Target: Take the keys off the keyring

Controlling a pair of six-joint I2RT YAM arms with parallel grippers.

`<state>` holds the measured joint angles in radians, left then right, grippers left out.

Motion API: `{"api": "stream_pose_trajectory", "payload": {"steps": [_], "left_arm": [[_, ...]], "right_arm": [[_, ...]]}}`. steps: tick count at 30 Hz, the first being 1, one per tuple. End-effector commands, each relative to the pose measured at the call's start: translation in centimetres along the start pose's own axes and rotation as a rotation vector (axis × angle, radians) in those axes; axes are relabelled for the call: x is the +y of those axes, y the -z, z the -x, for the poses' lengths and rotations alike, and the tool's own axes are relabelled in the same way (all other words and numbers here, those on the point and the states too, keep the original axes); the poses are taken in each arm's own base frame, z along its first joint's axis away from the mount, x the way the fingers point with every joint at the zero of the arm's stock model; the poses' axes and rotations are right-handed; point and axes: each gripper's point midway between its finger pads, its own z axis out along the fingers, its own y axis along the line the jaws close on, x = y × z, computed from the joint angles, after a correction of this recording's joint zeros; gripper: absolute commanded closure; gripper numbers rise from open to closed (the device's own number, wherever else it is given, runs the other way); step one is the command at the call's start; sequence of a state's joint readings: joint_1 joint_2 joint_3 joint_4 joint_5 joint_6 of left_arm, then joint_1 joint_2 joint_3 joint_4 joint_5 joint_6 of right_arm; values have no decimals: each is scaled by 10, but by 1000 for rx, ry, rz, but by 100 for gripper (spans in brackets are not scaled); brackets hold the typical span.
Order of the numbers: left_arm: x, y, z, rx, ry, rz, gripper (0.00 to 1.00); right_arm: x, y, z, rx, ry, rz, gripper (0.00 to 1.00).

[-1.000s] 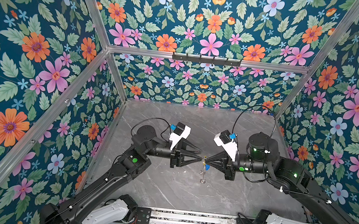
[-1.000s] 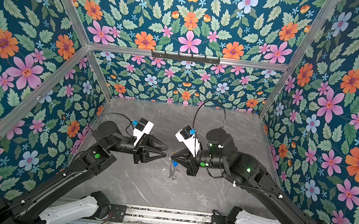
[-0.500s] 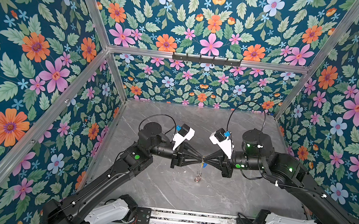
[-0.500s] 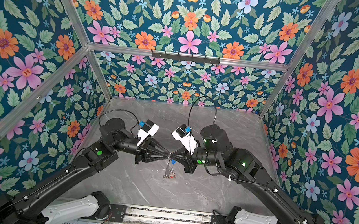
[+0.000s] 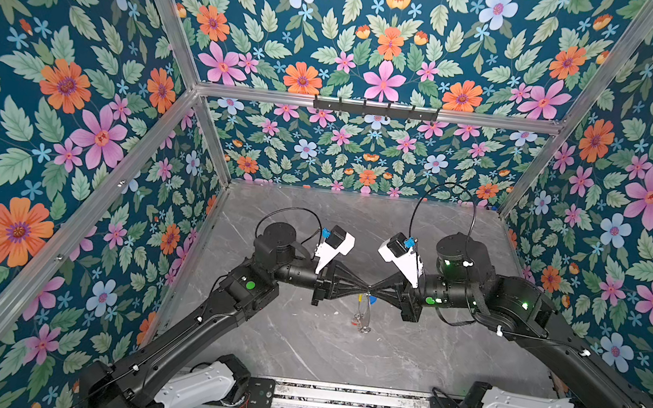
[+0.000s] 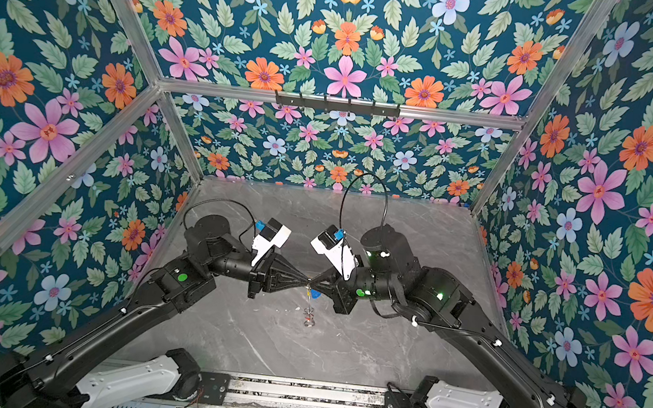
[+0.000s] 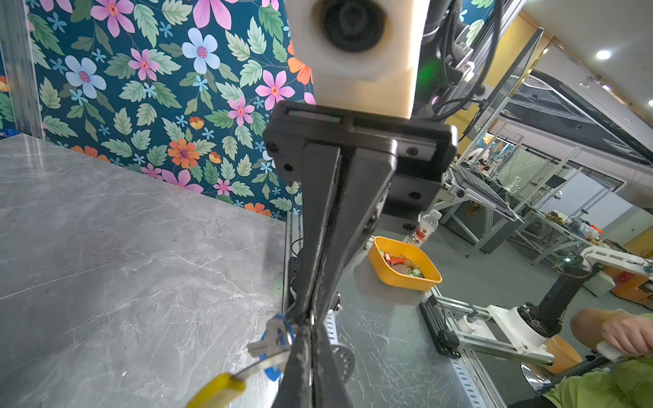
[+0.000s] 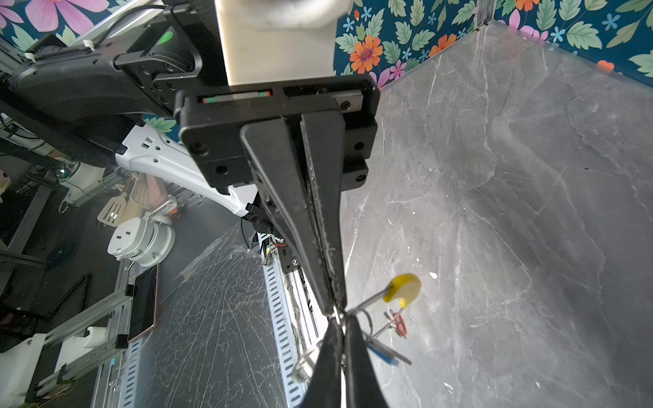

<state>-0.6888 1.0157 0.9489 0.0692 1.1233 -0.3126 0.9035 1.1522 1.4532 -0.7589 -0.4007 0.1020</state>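
Both grippers meet tip to tip above the grey table in both top views. My left gripper is shut on the keyring's rim, where a small split ring pokes out. My right gripper is shut on the same spot. The keyring hangs below them, with its yellow arc near the tips. The blue-tagged key lies right beside the fingers. The red-tagged key dangles lower.
Floral walls close the table on three sides. A metal rail with both arm bases runs along the front edge. Beyond that edge stand a yellow bin of tagged keys, a bottle and a person's hand.
My left gripper's jaws have closed from open onto the keyring at the right gripper's tip. The right gripper has kept its hold, and both arms shifted only slightly.
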Motion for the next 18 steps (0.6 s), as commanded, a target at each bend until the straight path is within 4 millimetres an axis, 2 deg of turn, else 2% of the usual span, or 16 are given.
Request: {"api": "stream_pose_trajectory", "payload": {"steps": [1, 3, 8, 11, 13, 15, 18], "left_arm": [[-7, -1, 3, -2, -42, -29, 95], [-7, -2, 2, -1, -44, -29, 100], [-12, 4, 6, -40, -126, 9, 100], [-17, 9, 9, -64, -175, 31, 100], [-21, 11, 11, -82, -202, 33, 100], [-25, 14, 14, -106, -232, 31, 100], [-34, 17, 17, -145, -268, 13, 100]], "right_arm": [[0, -1, 11, -47, 10, 0, 100], [1, -2, 12, -53, 9, 6, 100], [5, 2, 18, -98, 35, 22, 98], [9, 15, 25, -203, 73, 21, 76], [12, 26, 30, -284, 100, 23, 65], [15, 32, 29, -350, 116, 36, 58], [15, 30, 22, -386, 129, 56, 51]]}}
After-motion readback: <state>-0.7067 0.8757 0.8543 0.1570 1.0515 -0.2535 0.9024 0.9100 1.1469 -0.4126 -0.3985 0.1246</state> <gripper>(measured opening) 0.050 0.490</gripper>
